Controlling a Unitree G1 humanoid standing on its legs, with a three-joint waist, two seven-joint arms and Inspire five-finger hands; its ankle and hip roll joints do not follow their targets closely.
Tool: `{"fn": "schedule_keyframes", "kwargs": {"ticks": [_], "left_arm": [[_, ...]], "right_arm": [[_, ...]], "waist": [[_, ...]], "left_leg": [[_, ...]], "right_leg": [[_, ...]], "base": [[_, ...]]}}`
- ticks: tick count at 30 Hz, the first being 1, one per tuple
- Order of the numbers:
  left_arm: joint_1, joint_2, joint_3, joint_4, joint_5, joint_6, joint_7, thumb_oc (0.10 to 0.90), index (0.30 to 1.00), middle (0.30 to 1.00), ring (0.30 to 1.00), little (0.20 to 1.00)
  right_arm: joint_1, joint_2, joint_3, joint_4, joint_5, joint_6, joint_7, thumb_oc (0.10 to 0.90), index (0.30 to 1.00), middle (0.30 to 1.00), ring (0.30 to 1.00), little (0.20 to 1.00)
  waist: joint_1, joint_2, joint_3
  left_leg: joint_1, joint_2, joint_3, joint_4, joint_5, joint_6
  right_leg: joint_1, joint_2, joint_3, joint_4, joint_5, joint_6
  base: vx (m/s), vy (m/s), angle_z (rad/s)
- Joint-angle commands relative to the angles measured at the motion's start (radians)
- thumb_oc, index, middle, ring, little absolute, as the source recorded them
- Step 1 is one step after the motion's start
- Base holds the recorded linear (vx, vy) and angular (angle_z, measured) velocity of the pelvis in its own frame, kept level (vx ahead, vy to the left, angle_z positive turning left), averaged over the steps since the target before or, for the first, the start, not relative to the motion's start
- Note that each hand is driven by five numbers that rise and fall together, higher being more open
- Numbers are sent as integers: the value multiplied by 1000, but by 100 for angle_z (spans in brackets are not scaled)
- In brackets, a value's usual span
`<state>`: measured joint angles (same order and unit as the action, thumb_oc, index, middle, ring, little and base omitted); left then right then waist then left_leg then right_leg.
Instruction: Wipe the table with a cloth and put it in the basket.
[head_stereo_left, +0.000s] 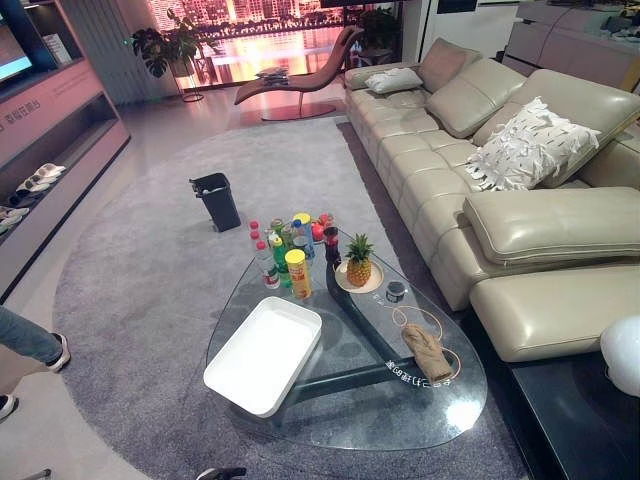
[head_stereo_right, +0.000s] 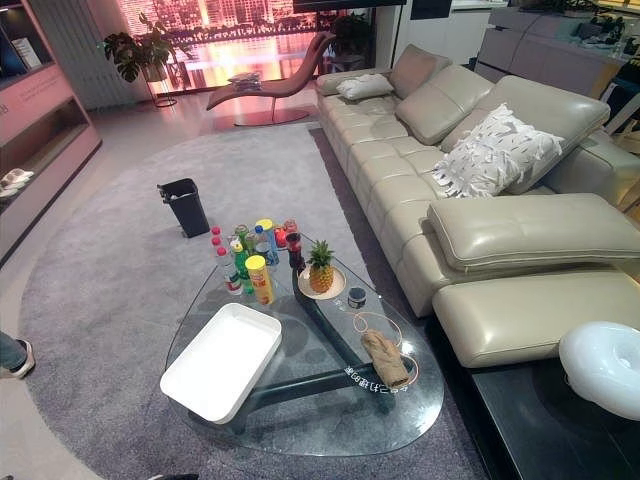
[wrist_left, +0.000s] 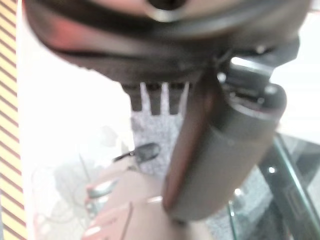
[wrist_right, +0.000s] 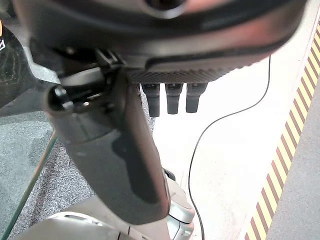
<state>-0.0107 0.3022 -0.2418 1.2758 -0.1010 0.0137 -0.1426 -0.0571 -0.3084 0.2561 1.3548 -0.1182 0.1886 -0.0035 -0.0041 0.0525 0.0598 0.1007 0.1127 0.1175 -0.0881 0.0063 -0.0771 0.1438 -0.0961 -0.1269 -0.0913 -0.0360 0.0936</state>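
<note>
Lying untouched on the glass table (head_stereo_left: 440, 420) near the sofa-side edge, the tan cloth (head_stereo_left: 427, 351) waits for a first reach, while left hand (wrist_left: 165, 95) and right hand (wrist_right: 170, 95) hang with straight fingers, holding nothing, and the white basket (head_stereo_left: 264, 355) stands beside.

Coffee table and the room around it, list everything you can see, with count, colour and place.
glass table: one, clear, on the grey rug
cloth: one, tan, on the table's right side
white tray: one, on the table's left front
bottles and cans: a cluster, mixed colours, at the table's far end
pineapple: one, on a small plate
black bin: one, on the rug beyond the table
sofa: one, beige, right, with cushions
person's leg: at the left edge
left hand: dark, fingers straight
right hand: dark, fingers straight
</note>
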Motion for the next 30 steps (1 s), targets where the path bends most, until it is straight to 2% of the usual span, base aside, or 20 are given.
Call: {"fn": "schedule_keyframes", "kwargs": {"ticks": [1,30], "left_arm": [[-85,-18,-18,48,53,-18,-11,800,900,900,900,900],[-72,-15,-17,43,16,-9,-9,800,900,900,900,900]], "right_arm": [[-85,-2,26,65,-13,18,-7,800,900,900,900,900],[-83,-11,18,67,-6,18,-8,800,900,900,900,900]], "waist": [[1,-45,43],[3,-41,60]], "left_leg": [[47,-9,-9,1,-38,3],[34,-12,-15,1,-31,3]], "right_leg": [[-12,-34,6,4,42,33],[-20,-32,7,4,46,33]], "base": [[0,0,0],[2,0,0]]}}
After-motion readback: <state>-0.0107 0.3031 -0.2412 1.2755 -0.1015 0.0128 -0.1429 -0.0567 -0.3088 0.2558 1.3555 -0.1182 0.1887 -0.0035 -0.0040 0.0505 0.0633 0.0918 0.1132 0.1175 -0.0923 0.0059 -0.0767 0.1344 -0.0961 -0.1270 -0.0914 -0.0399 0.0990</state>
